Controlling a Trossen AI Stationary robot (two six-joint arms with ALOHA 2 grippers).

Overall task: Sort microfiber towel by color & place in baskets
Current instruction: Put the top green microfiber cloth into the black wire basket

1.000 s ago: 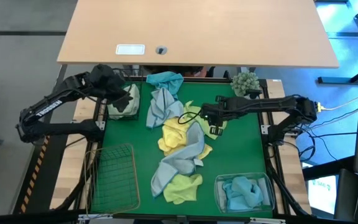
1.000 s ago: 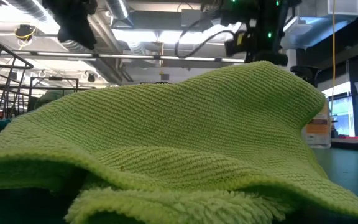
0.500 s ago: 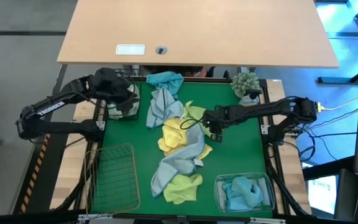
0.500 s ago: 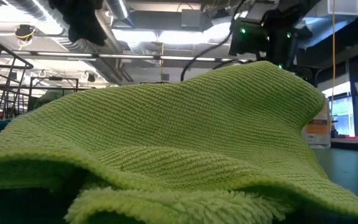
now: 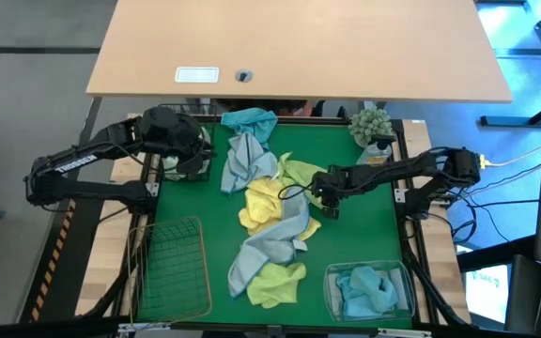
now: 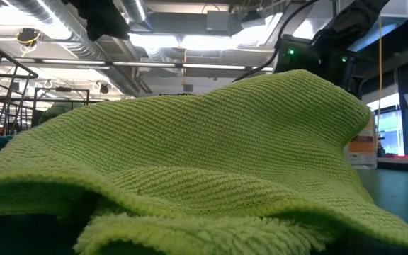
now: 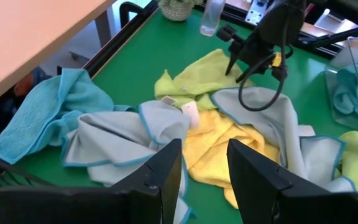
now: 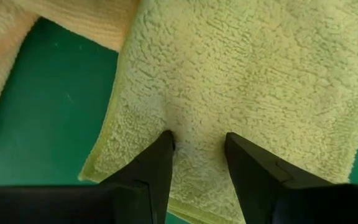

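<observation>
A heap of microfiber towels lies mid-table: teal (image 5: 250,120), grey (image 5: 245,155), yellow (image 5: 263,205), a second grey (image 5: 278,237), and lime-green ones (image 5: 301,175) (image 5: 276,283). My right gripper (image 5: 321,194) (image 8: 199,142) is open, pointing down on the far lime-green towel (image 8: 247,68). My left gripper (image 5: 193,150) (image 7: 204,155) is open and empty above the black wire basket (image 5: 170,168), which it mostly hides. The copper wire basket (image 5: 169,268) stands near left. The clear tub (image 5: 330,282) holds teal towels. My right gripper comes from above, pointing down, with both open fingertips (image 8: 166,142) set on the fleecy face of the lime-green towel, close to its edge (image 8: 114,146) near a corner. The towel lies flat on the green mat and nothing is between the fingers.
A small potted plant (image 5: 372,125) and a clear bottle (image 7: 211,17) stand at the far right corner. The near lime-green towel (image 6: 204,163) fills the low view and hides the table behind it. Bare green mat (image 5: 364,230) lies right of the heap.
My right gripper has moved toward the near edge and come down onto the lime-green towel, its fingers staying open. My left gripper has shifted a little toward the table's middle over the black basket. The towels have kept their places.
</observation>
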